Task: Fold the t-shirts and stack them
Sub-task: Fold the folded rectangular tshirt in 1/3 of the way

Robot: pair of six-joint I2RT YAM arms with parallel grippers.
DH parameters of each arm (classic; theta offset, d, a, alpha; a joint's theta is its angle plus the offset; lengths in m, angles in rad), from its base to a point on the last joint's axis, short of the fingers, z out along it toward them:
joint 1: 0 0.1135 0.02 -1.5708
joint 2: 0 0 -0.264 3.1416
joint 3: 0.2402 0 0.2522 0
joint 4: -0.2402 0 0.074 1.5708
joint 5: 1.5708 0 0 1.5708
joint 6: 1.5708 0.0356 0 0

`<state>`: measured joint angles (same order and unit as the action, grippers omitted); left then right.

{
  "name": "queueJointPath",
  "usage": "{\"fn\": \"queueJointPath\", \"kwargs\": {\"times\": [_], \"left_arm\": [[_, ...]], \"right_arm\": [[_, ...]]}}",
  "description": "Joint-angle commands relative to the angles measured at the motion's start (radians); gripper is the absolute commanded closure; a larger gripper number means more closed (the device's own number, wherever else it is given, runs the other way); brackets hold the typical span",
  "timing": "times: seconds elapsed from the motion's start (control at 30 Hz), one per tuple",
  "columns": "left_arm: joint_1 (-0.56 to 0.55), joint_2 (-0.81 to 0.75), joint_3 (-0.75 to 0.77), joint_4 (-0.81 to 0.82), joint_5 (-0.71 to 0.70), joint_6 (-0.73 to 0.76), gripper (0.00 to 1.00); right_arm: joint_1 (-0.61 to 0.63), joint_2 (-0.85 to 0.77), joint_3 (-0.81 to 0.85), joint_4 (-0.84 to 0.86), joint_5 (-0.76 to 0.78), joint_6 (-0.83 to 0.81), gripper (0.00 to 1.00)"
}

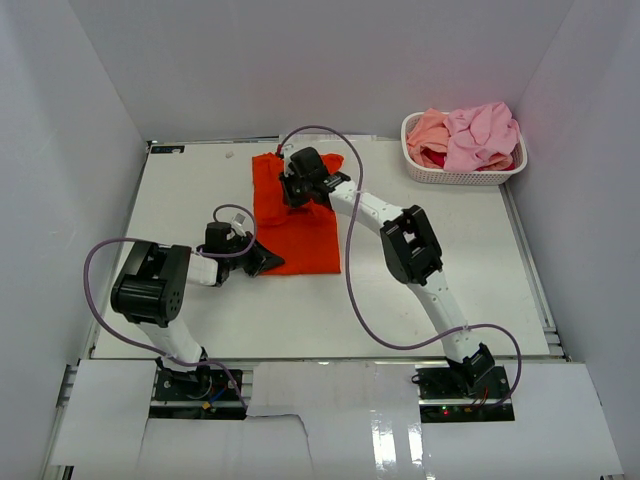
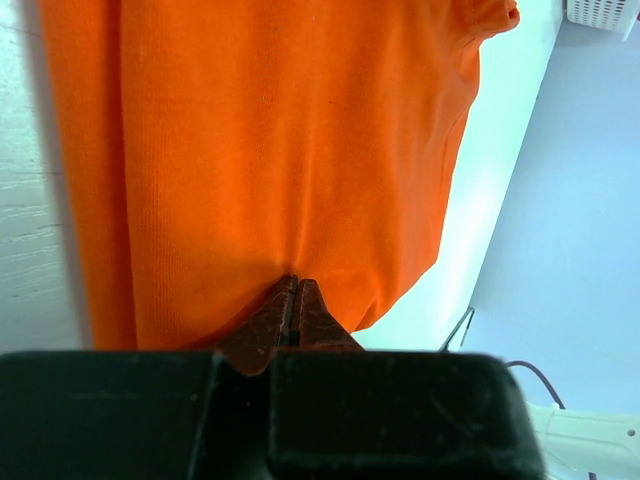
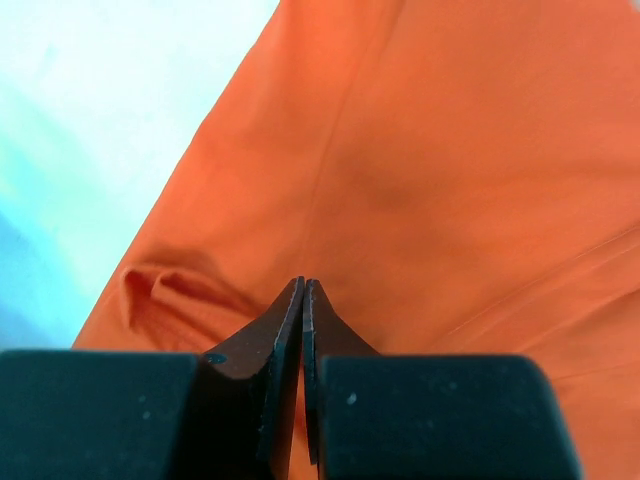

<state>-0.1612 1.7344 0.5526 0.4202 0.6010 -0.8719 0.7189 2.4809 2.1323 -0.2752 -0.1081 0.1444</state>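
Cloth first, from the top external view: the orange-red t-shirt (image 1: pixel 300 225) lies flat on the white table (image 1: pixel 180 200), left of centre. The left gripper (image 1: pixel 262 260) sits at its near left corner, and the right gripper (image 1: pixel 300 190) rests over its far half. Off at the far right corner stands a white basket (image 1: pixel 465 178) with a light pink shirt (image 1: pixel 482 135), a salmon-peach shirt (image 1: pixel 428 130) and a bit of dark red shirt (image 1: pixel 436 158) heaped inside.

From the left wrist, the left gripper (image 2: pixel 293 285) has its jaws pressed together on the near hem of the orange-red t-shirt (image 2: pixel 270 150), the cloth puckering toward the tips. The basket (image 2: pixel 605 12) shows in the top right corner.

From the right wrist, the right gripper (image 3: pixel 303 283) is likewise fully closed, tips against the orange-red t-shirt (image 3: pixel 450 180), with a crease running up from them. Whether cloth is pinched between them I cannot tell. A small rumpled fold (image 3: pixel 165 290) lies just left of the tips, near the shirt's edge, with bare table (image 3: pixel 120 100) beyond.
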Motion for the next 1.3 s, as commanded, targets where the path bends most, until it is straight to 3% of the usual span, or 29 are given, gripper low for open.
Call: {"fn": "queueJointPath", "kwargs": {"times": [0.0,0.17,0.3,0.5,0.63,0.77,1.27], "left_arm": [[-0.006,0.028,-0.052,-0.216,-0.159,0.079,1.0],[-0.005,0.013,-0.043,-0.236,-0.168,0.088,1.0],[-0.006,0.008,-0.034,-0.253,-0.175,0.096,1.0],[-0.014,-0.007,-0.019,-0.287,-0.199,0.106,1.0],[-0.014,-0.013,-0.02,-0.291,-0.205,0.108,1.0],[-0.017,-0.006,-0.022,-0.291,-0.211,0.106,1.0],[-0.021,0.014,-0.037,-0.282,-0.216,0.102,1.0]], "right_arm": [[-0.006,-0.028,0.045,0.062,0.056,-0.069,0.92],[-0.007,-0.157,-0.087,0.136,0.018,-0.086,0.92],[-0.007,-0.166,-0.048,0.004,-0.022,-0.08,0.92],[-0.006,-0.275,-0.267,0.039,-0.179,-0.011,0.92],[-0.006,-0.257,-0.282,-0.002,-0.351,0.05,0.92],[0.001,-0.249,-0.313,0.021,-0.415,0.09,0.92],[0.011,-0.093,-0.227,0.022,-0.386,0.08,0.92]]}}
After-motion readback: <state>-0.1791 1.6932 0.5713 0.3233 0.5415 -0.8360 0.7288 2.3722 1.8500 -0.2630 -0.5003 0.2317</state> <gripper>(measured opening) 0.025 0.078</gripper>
